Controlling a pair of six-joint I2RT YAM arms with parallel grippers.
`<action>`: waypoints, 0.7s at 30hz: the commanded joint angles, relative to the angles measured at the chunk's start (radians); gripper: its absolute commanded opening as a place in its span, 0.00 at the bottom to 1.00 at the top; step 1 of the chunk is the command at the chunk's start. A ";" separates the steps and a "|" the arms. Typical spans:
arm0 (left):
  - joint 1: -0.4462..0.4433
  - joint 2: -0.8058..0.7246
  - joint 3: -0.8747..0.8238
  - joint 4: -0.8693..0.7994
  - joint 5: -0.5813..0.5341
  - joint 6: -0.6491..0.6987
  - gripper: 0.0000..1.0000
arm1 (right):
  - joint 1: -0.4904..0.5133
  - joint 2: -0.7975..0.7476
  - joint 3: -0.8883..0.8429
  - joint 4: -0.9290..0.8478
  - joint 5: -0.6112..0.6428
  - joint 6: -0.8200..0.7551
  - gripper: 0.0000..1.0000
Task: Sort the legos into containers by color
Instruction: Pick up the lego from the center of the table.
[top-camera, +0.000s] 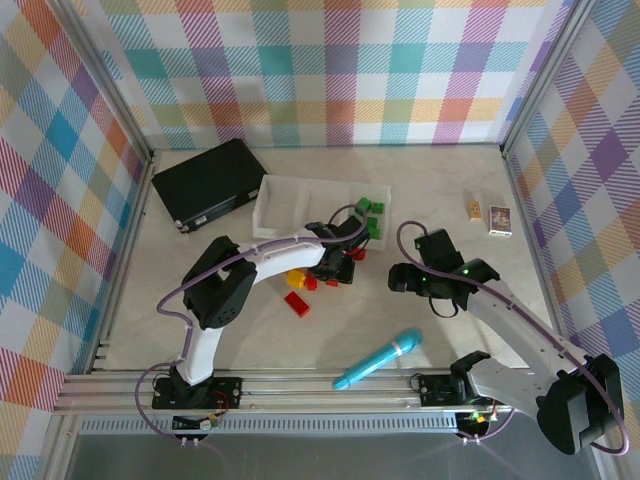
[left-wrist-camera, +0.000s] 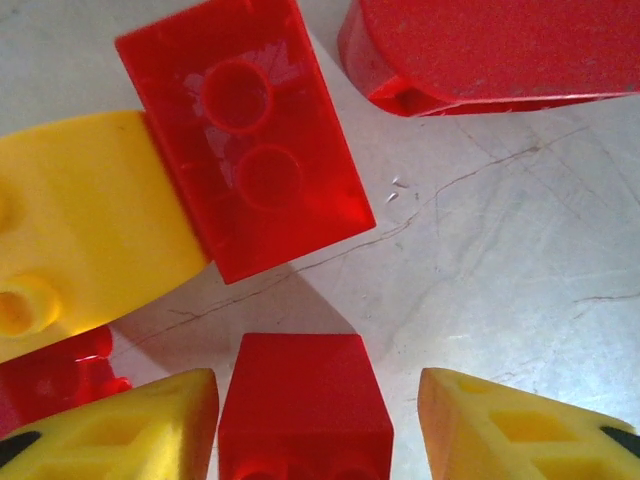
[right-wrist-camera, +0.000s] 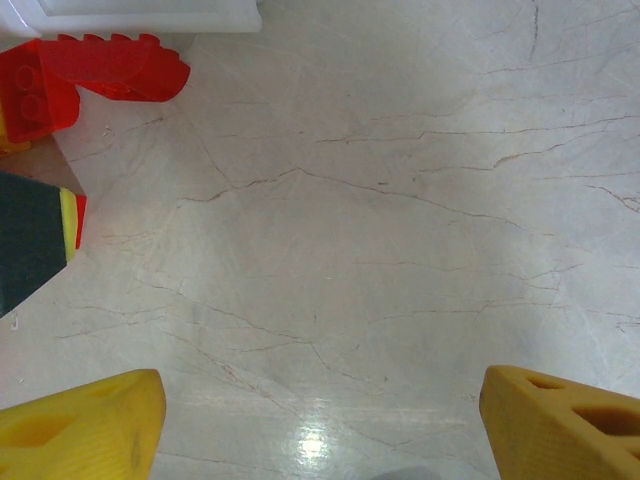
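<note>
standing toward the far side of the desk (top-camera: 440, 330): one white tray (top-camera: 278, 195), three square compartments in a row. green legos (top-camera: 371, 215) lie in its right-hand compartment.

loose legos: a small cluster of red and yellow pieces on the desk just in front of the tray, under the left arm's wrist. one red lego (top-camera: 297, 303) lies a little apart, nearer the arm bases.

left claw (left-wrist-camera: 318, 430): lowered over the cluster, fingers partly spread to either side of a red brick (left-wrist-camera: 305, 400). a strip of desk shows between the brick and the right fingertip, so it is not pinching. whether the left fingertip touches the brick cannot be told. beyond it lies a second red brick (left-wrist-camera: 245, 135), tilted, with two round marks on its face, touching a yellow brick (left-wrist-camera: 80, 240) on its left. a curved red piece (left-wrist-camera: 490, 50) sits at the top right, apart from both.

right claw (right-wrist-camera: 320, 420): spread wide over bare desk, holding nothing, just right of the cluster.

other items: flat black case (top-camera: 210, 185) just left of the tray. blue marker-like stick (top-camera: 378, 360) near the front edge, between the arm bases. small orange card (top-camera: 474, 207) and a printed card (top-camera: 499, 220) at the far right.
</note>
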 joint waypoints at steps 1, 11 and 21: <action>0.008 0.026 0.019 0.012 0.024 -0.017 0.49 | -0.006 -0.020 -0.020 -0.002 0.010 0.000 0.82; 0.014 0.010 0.011 0.033 0.050 -0.045 0.27 | -0.008 -0.037 -0.023 -0.009 0.024 0.007 0.82; 0.022 -0.134 0.187 -0.107 -0.093 0.056 0.20 | -0.010 -0.044 -0.018 -0.004 0.053 0.014 0.82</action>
